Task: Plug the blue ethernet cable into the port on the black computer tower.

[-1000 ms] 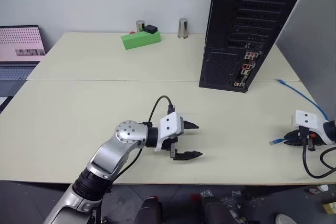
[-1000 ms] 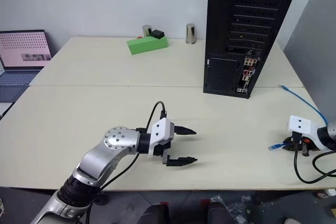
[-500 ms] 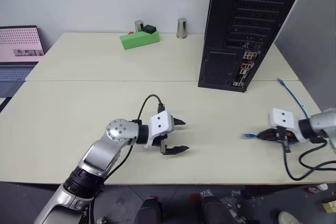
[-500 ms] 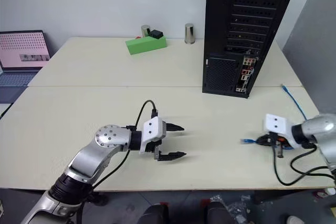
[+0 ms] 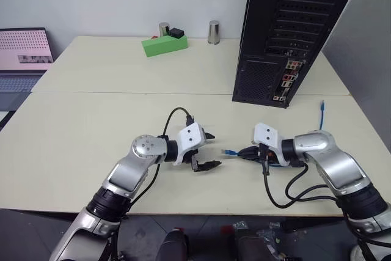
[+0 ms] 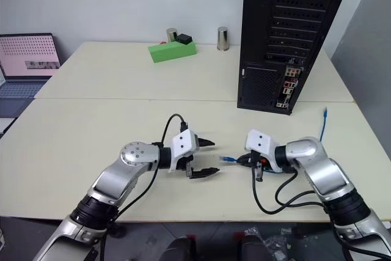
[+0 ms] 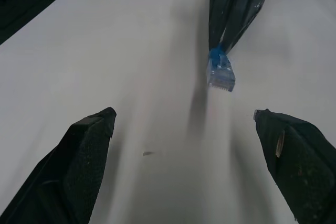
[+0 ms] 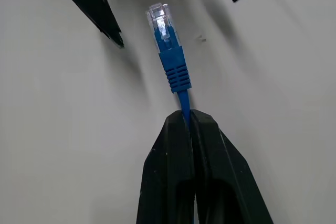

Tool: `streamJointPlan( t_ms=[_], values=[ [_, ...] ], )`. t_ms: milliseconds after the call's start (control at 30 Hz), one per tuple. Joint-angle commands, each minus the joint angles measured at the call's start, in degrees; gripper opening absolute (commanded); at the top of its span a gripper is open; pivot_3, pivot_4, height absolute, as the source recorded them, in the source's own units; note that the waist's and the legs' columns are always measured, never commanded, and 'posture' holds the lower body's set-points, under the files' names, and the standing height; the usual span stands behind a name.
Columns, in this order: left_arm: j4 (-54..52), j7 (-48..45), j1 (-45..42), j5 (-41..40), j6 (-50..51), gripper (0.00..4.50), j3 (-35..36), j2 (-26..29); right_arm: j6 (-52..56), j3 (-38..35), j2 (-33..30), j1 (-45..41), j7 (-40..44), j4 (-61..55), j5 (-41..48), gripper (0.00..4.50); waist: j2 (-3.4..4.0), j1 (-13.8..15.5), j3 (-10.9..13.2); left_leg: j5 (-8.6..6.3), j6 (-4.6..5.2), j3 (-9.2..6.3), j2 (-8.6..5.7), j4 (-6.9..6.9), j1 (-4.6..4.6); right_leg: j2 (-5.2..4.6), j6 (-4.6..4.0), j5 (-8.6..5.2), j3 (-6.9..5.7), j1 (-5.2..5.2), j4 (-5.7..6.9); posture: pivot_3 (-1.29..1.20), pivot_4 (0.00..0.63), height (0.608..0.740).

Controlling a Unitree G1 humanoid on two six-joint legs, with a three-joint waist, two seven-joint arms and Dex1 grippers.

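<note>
Since a second ago the right tool (image 5: 247, 151) has swept in from the table's right edge to the middle, carrying the cable's plug end with it, while the left tool (image 5: 211, 150) sits a little farther forward than before. Largest in the scene, the black computer tower (image 5: 293, 22) stands upright at the far right of the table (image 5: 91, 126), its rear panel facing the robot, with the port (image 5: 279, 96) among the small connectors low on that panel. On the far side sit a green block (image 5: 164, 45) and a small metal cylinder (image 5: 212, 32). Between the two arms, the right tool's fingers are pressed together on the blue ethernet cable (image 8: 173, 66) just behind its clear plug, which points at the left tool. That tool's fingers (image 7: 79, 156) stand wide apart, holding nothing, near the plug but not touching it. More blue cord lies by the right edge.
</note>
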Motion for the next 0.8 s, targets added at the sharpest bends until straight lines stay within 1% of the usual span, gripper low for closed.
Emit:
streamJointPlan(
  t_ms=[33,67,167,633,767,800],
  values=[
    [-0.2,-0.5,-1.2,0.2,-1.1,4.50,0.1,-0.3,0.2,0.7,0.1,-2.0,-0.3,-1.4,-0.3,0.07,0.00,0.0,0.0,0.00,0.00,0.00,0.00,0.00,0.00,0.00,0.00,0.00,0.00,0.00,0.00,0.00,0.150,0.740],
    [0.0,-0.7,-1.3,0.2,-1.2,4.50,0.1,-0.4,0.1,1.0,0.2,-2.3,-0.4,-1.2,-0.5,0.07,0.00,0.0,0.0,0.00,0.00,0.00,0.00,0.00,0.00,0.00,0.00,0.00,0.00,0.00,-0.01,0.00,0.150,0.740],
    [0.4,-0.8,-1.7,0.3,-1.2,4.03,0.0,-0.6,0.0,1.4,0.4,-2.7,-0.5,-1.0,-0.7,0.00,0.00,-0.1,0.0,0.00,0.00,0.00,0.00,0.00,0.01,0.00,0.00,0.00,-0.01,0.00,0.00,0.00,0.150,0.740],
    [1.1,-1.6,-2.6,0.4,-1.0,0.91,-0.8,-1.9,0.0,2.9,0.3,-3.3,-0.9,-1.1,-1.4,0.00,0.00,-0.1,0.0,0.00,0.00,-0.01,0.00,0.00,0.00,0.00,0.00,0.00,-0.02,0.00,0.00,0.00,0.150,0.740],
    [1.3,-1.9,-2.2,0.6,-1.4,0.31,-0.9,-1.4,-0.3,2.9,0.1,-3.7,-0.9,-0.7,-1.6,0.00,0.00,-0.1,0.0,0.00,0.00,-0.01,0.00,0.00,0.00,0.00,0.00,0.00,-0.01,0.00,0.00,0.00,0.150,0.740],
    [1.4,-2.1,-2.2,0.7,-1.6,0.29,-0.8,-1.1,-0.5,2.9,0.0,-3.8,-0.9,-0.5,-1.6,0.00,0.00,-0.1,0.0,0.00,0.00,-0.02,0.01,-0.01,0.00,0.01,0.00,0.00,-0.03,0.00,0.00,0.00,0.150,0.740]
  ],
)
